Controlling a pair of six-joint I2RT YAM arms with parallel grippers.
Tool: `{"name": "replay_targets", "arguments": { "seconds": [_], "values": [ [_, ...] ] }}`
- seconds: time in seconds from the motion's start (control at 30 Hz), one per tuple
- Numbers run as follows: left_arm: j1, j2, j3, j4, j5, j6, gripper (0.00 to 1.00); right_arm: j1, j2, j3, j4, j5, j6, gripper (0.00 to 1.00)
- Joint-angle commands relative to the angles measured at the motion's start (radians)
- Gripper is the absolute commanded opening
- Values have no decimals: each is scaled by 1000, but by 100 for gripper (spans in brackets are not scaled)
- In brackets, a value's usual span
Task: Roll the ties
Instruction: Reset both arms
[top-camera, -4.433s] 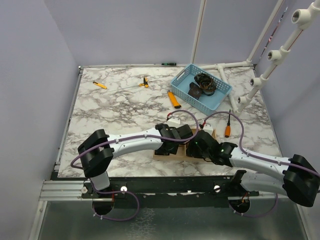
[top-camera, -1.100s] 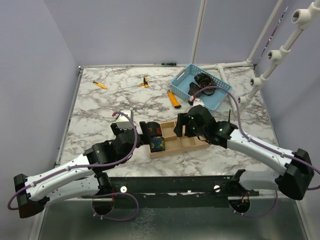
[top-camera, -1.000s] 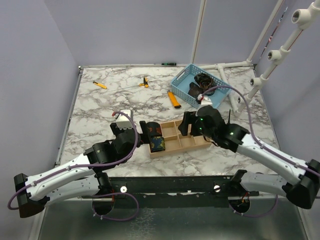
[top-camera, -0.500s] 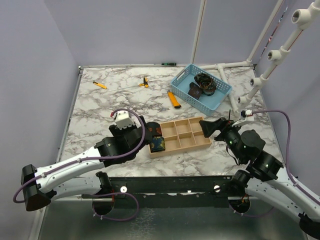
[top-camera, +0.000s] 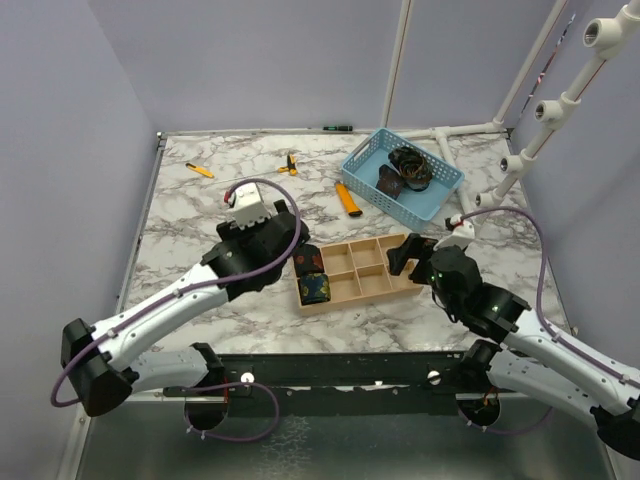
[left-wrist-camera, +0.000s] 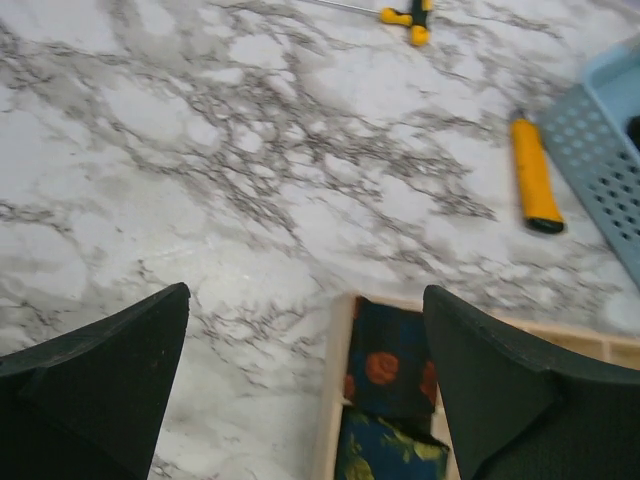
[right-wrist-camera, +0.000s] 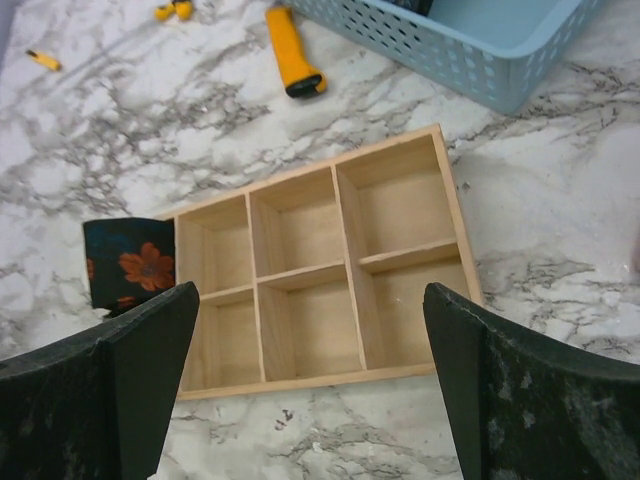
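The dark tie with red-orange flowers (left-wrist-camera: 385, 365) sits rolled up in the far cell at the wooden tray's (right-wrist-camera: 452, 215) left end. The navy tie with the yellow-green print (left-wrist-camera: 385, 455) is rolled in the near cell right next to it. The other tray cells I can see are bare. More dark ties (top-camera: 408, 166) sit in the blue basket (top-camera: 392, 204) beyond the tray's far right corner, and I can't tell whether they're coiled or just bunched. The left pincer (left-wrist-camera: 305, 295) hangs over the tray's left end, jaws wide with nothing in them. The right pincer (right-wrist-camera: 310, 290) hovers by the tray's right end, just as wide and empty. My read is that the next step is fetching a tie from the basket, and the right arm looks closer. I'd pinch one loose end only, lift it clear of the basket wall, and lay it flat on the counter (left-wrist-camera: 250, 120) beyond the tray before rolling. I'd also steer clear of the orange-handled tool (top-camera: 348, 200) between tray and basket.
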Motion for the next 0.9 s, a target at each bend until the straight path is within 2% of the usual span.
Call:
{"name": "replay_targets", "arguments": {
  "seconds": [0.0, 0.17, 0.3, 0.43, 0.53, 0.63, 0.73, 0.87],
  "values": [
    [235, 103, 47, 44, 219, 231, 99, -16, 57, 46, -54, -22, 11, 100],
    [274, 55, 16, 154, 254, 412, 99, -218, 135, 145, -124, -249, -22, 100],
    [275, -12, -62, 220, 230, 452, 99, -338, 149, 160, -99, -319, -34, 100],
    [275, -52, -129, 250, 265, 487, 99, -435, 254, 176, -160, -462, -39, 100],
    [274, -70, -127, 260, 304, 502, 99, -437, 213, 124, -155, -436, -98, 100],
    [274, -84, -138, 275, 332, 513, 99, -437, 81, 44, -142, -352, -143, 100],
    [275, -81, -146, 296, 372, 524, 99, -437, -20, -5, -122, -331, -148, 100],
    [274, -68, -145, 310, 394, 525, 99, -437, -18, -22, -110, -326, -124, 100]
  ]
}}
